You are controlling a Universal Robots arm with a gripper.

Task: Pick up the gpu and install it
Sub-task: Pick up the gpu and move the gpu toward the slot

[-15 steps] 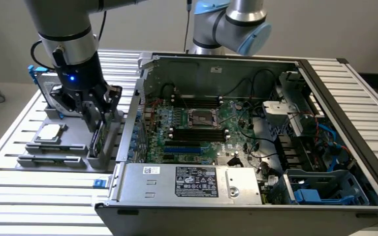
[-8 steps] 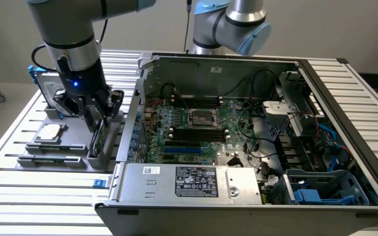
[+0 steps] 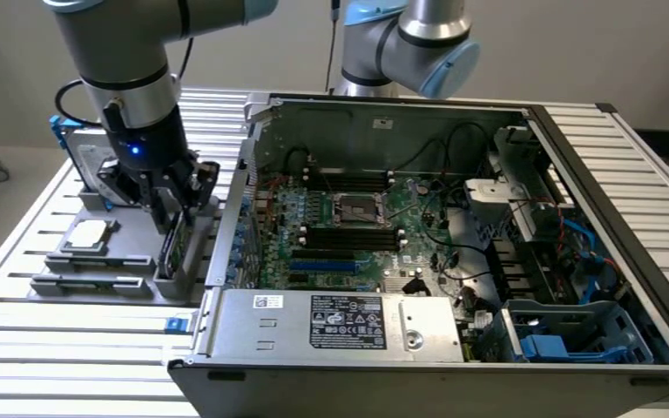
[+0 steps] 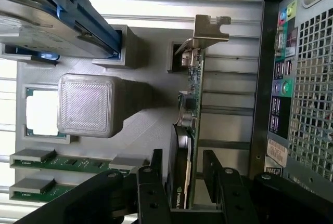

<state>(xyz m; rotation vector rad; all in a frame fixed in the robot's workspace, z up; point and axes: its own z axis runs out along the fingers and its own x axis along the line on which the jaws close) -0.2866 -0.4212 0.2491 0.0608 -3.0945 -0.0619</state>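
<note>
Gripper and gpu at the parts fixture. The gpu (image 4: 190, 104) – 1 card, dark green-black – stands on its long edge in a slot of the gray fixture (image 4: 140, 130), on the side just beside the computer case (image 4: 307, 78). Its long axis runs parallel to the case's port-studded rear wall. Its silver bracket (image 4: 210, 29) is at the end away from the gripper, pointing toward the hard-drive end of the fixture. The gripper (image 4: 182, 154) is lowered over the opposite end of the card with its jaws spread. The 2 black fingers (image 4: 210, 174) straddle the card, 1 on each face, with a gap showing on the case side, so nothing is clasped. In the exterior view the gripper (image 3: 170, 209) sits at the exterior view's left of the open case, above the slatted table (image 3: 56, 348). Other fixture contents – 1 hard drive (image 4: 47, 21) in a blue frame, 1 square CPU chip (image 3: 88, 233), 2 memory sticks (image 4: 57, 162) lying side by side, and 1 gray ribbed block (image 4: 86, 104).
</note>
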